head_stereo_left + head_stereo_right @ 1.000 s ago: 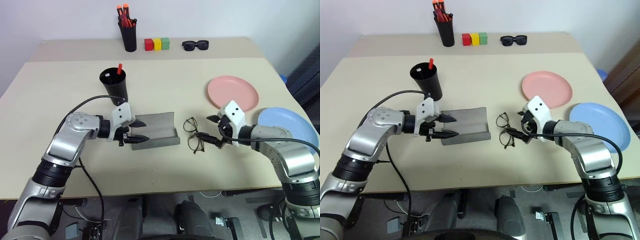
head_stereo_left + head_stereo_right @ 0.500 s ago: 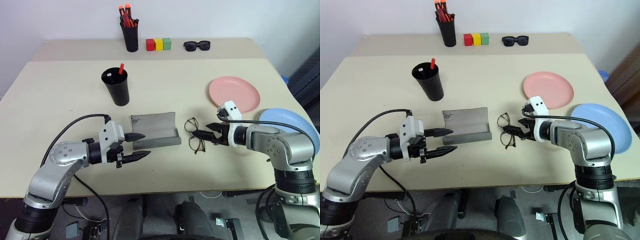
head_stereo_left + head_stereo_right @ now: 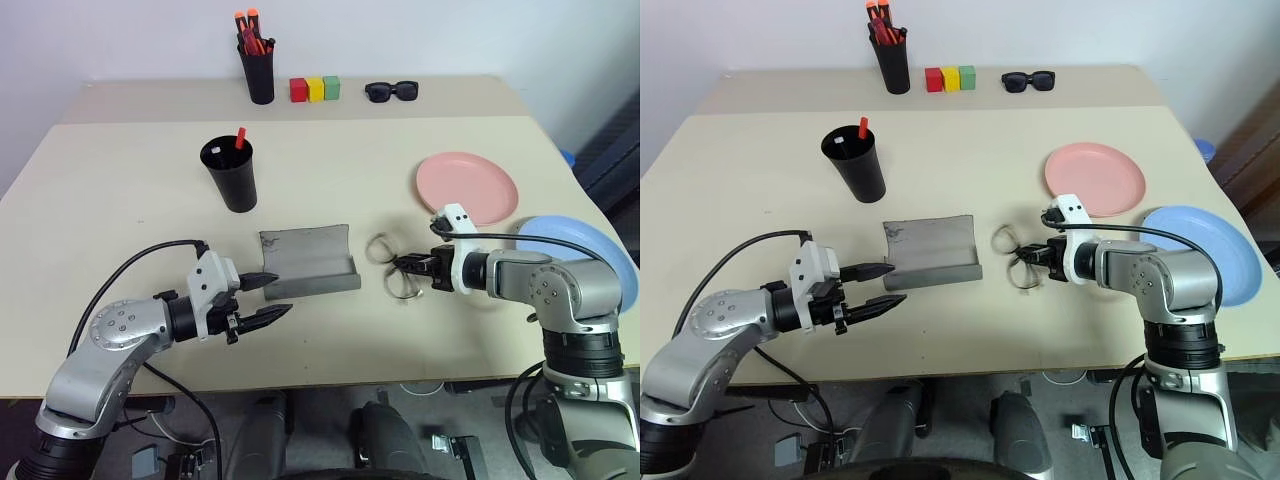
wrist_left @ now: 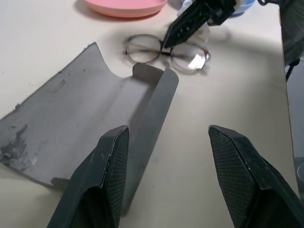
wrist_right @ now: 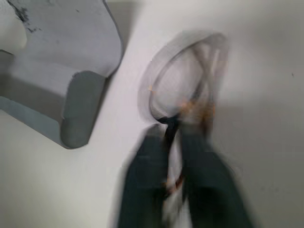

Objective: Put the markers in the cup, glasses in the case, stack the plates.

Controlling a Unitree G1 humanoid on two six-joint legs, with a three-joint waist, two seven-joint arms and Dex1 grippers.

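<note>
The glasses (image 3: pixel 390 268) lie on the surface (image 3: pixel 120 190) between the open case (image 3: pixel 308 262) and the pink plate (image 3: pixel 467 187), just beside the case's right end and apart from it. The right end effector (image 3: pixel 403 265) has its two black fingers pinched together on the frame at the bridge, between the two lenses; the left wrist view shows the dark tip meeting the frame there (image 4: pixel 167 43). The case, grey and hinged, lies flat and open with its inside facing up. The left end effector (image 3: pixel 266 298) hovers at the case's left front corner, fingers partly spread and holding nothing, one finger (image 4: pixel 111 161) over the case's edge and the other clear of it. The blue plate (image 3: pixel 590 255) sits by the surface's right edge, just beside the pink plate and not stacked on it. The cup (image 3: pixel 229 174) stands upright behind the case, with a red marker (image 3: pixel 240 137) sticking up out of it. Along the far edge stand a black pen holder (image 3: pixel 259 68) with orange-capped markers, three coloured blocks (image 3: pixel 315 88) and black sunglasses (image 3: pixel 391 91).
</note>
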